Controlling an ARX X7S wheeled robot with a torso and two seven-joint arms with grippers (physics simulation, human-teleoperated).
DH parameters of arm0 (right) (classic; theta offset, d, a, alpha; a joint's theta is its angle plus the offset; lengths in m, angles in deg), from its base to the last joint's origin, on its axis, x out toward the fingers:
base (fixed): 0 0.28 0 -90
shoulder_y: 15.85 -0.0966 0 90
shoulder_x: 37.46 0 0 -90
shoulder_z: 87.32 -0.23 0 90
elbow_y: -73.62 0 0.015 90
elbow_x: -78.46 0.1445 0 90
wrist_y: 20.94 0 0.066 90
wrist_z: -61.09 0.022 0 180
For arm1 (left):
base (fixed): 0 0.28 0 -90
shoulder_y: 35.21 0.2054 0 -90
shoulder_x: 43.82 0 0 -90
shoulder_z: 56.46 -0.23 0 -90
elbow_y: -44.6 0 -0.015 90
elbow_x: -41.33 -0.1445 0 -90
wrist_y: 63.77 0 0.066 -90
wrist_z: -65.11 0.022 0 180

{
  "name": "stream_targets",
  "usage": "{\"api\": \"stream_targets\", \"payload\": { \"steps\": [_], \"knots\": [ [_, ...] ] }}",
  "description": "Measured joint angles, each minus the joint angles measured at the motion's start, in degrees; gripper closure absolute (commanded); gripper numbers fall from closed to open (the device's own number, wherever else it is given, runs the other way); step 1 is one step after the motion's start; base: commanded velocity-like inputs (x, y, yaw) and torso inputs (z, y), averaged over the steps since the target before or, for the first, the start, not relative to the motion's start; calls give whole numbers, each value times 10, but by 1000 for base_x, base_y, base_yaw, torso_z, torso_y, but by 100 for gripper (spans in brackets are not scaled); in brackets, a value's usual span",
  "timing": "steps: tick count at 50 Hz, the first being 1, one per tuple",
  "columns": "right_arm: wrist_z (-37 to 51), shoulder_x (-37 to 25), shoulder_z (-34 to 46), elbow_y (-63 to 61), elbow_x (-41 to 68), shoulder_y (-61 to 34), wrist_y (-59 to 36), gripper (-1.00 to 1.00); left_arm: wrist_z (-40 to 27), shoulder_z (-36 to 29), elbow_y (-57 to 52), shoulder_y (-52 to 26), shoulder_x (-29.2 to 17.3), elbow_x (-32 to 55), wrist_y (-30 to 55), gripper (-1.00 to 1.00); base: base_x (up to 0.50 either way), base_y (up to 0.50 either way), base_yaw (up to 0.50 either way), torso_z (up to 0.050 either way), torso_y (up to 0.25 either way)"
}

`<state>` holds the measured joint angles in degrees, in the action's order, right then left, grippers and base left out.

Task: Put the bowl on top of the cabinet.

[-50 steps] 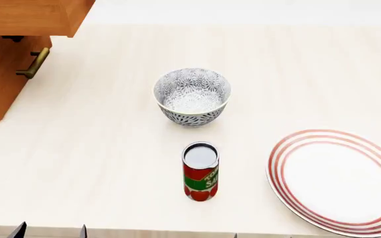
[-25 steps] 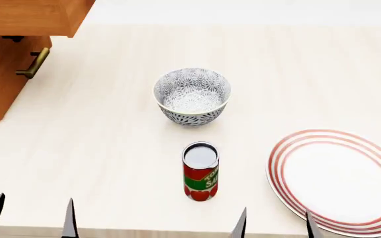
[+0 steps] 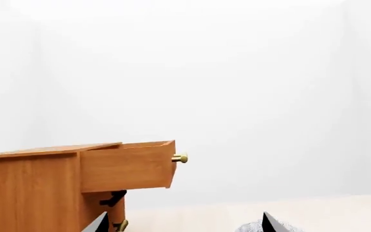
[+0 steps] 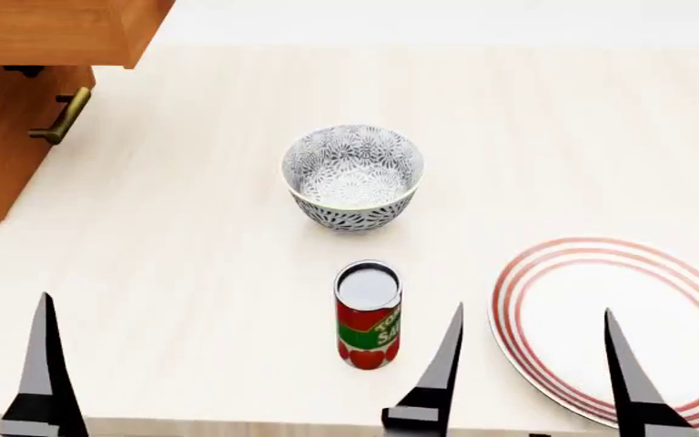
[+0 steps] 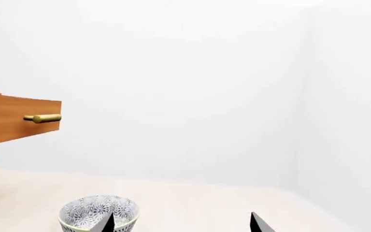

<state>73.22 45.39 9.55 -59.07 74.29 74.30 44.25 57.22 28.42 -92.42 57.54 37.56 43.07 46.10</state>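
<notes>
Right gripper (image 4: 531, 364) is wide open w/ nothing in it. Its two dark fingers stick up near the front edge of the table (image 4: 179, 273), one by the can (image 4: 368, 314), the other over the plate (image 4: 617, 328). Left gripper (image 3: 182, 223) is open & empty too, near the front left corner; only one of its fingers shows in the head view.

The bowl (image 4: 352, 176) sits upright near the middle of the table, past the can, well apart from both grippers. Nothing touches it.

The cabinet (image 4: 34, 100) stands at the back left corner. Its top drawer (image 3: 127, 165) is pulled out, brass handle (image 4: 63, 116) lower down.

Prob. the step now is reaching for the bowl. To do it well: go around or over the can so it doesn't tip, come down on the bowl's rim w/ one finger inside & one outside, squeeze gently, lift straight up. Then carry it high so it clears the open drawer.
</notes>
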Motion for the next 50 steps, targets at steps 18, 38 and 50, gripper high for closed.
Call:
{"api": "stream_targets", "payload": {
  "steps": [18,38,50],
  "knots": [
    [11,-10,-1,-56,7,-2,-24,-100,-14,14,-76,-7,-14,14,59,-100,407,0,0,0,0],
    [18,-18,1,-64,22,-2,-26,-100,-28,10,-103,-12,-27,13,84,-100,500,0,0,0,0],
    [25,-23,-1,-65,28,-1,-28,-100,-34,10,-110,-13,-33,18,87,-100,333,0,0,0,1]
  ]
}}
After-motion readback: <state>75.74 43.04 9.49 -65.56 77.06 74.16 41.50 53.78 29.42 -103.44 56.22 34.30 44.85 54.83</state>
